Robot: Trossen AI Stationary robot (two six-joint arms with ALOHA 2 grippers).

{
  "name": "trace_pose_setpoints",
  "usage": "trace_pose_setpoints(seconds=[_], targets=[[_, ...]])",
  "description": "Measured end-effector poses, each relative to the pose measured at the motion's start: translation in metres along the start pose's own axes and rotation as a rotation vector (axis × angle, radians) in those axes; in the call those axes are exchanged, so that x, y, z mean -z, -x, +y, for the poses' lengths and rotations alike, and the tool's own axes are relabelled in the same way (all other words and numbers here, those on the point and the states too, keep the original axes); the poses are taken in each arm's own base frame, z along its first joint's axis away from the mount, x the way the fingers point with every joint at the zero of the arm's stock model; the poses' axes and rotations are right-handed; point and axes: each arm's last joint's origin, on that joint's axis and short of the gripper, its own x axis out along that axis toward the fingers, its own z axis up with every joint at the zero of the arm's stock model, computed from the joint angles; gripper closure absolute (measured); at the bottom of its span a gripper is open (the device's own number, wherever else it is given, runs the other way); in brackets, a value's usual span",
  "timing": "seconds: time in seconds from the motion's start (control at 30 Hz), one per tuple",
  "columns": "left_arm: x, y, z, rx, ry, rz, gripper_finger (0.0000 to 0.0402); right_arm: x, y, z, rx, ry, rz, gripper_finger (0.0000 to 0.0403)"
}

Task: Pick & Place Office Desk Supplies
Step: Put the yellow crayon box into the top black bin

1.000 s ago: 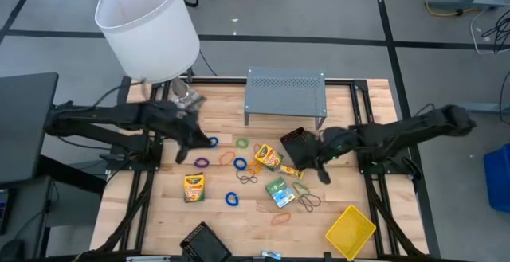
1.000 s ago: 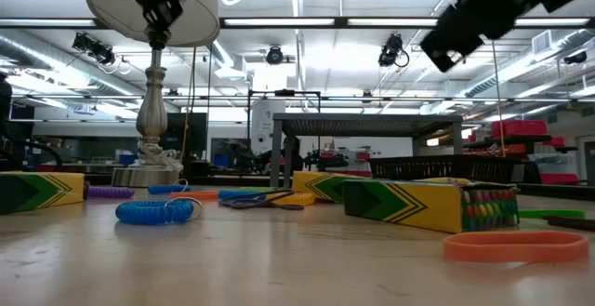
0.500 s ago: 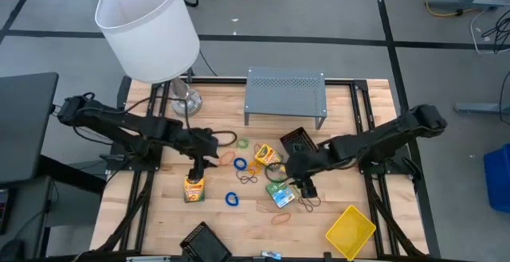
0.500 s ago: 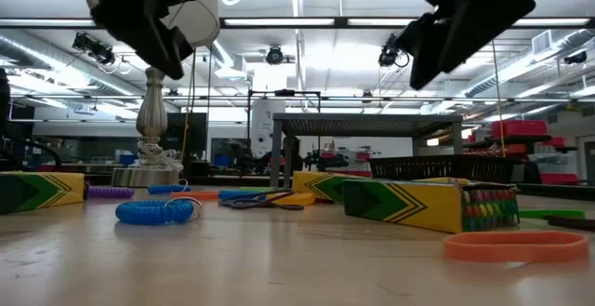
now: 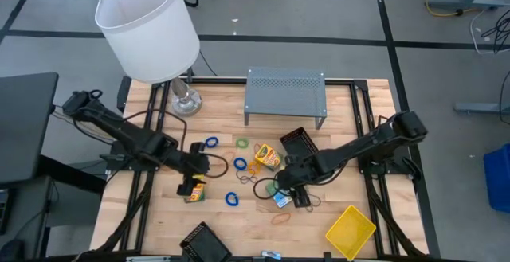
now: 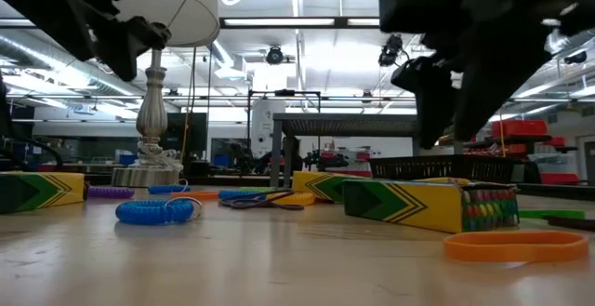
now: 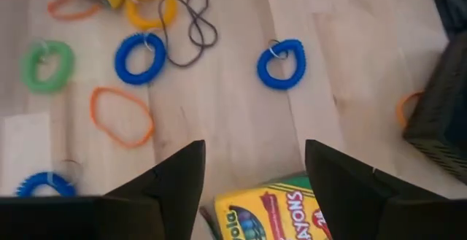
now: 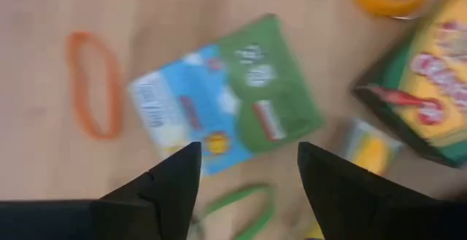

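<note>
My left gripper [image 5: 191, 184] [image 7: 252, 149] hangs open just above a yellow-and-green crayon box [image 5: 194, 190] [image 7: 281, 211] at the table's near left; its fingers stand to either side of the box's end. My right gripper [image 5: 287, 189] [image 8: 248, 152] hangs open above a green-and-blue box [image 5: 279, 196] [image 8: 226, 98] that lies flat near the middle. Another crayon box [image 5: 268, 156] [image 8: 430, 101] lies farther back. Loose loops lie around: blue coils [image 7: 281, 63], an orange band [image 8: 95, 83], a green band [image 8: 237, 211]. In the low view both grippers are clear of the tabletop.
A grey perforated shelf [image 5: 285, 95] stands at the far middle and a white-shaded lamp [image 5: 147, 27] at the far left. A black mesh tray [image 5: 299, 142] sits behind my right gripper, a yellow tray [image 5: 351, 230] at the near right, another black tray [image 5: 203, 242] at the near edge.
My left gripper has gone from beside the lamp's base toward the table's near edge and down, arriving over the left crayon box. My right gripper has gone from the black mesh tray toward the near left and down, arriving over the green-and-blue box.
</note>
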Motion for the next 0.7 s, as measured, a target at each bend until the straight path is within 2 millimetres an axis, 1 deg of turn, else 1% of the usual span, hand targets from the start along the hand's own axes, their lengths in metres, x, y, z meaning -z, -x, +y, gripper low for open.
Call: trace_pose_setpoints(seconds=[0.17, 0.33, 0.47, 0.6, 0.7], targets=[[0.002, 0.002, -0.009, -0.065, -0.02, -0.033, 0.0165, 0.001, -0.003, -0.015, 0.083, -0.05, 0.021, 0.0167], [0.002, 0.004, -0.017, -0.091, -0.013, -0.074, 0.0165, 0.002, -0.003, -0.026, 0.112, -0.07, 0.048, 0.0167], [-0.001, 0.005, -0.023, -0.108, -0.012, -0.127, 0.0166, -0.004, -0.003, -0.034, 0.149, -0.059, -0.013, 0.0167], [-0.002, 0.003, -0.027, -0.116, -0.015, -0.152, 0.0166, -0.012, -0.002, -0.054, 0.186, -0.096, -0.083, 0.0167], [-0.002, -0.001, -0.029, -0.119, -0.012, -0.144, 0.0167, -0.018, -0.001, -0.07, 0.159, -0.11, -0.132, 0.0167]])
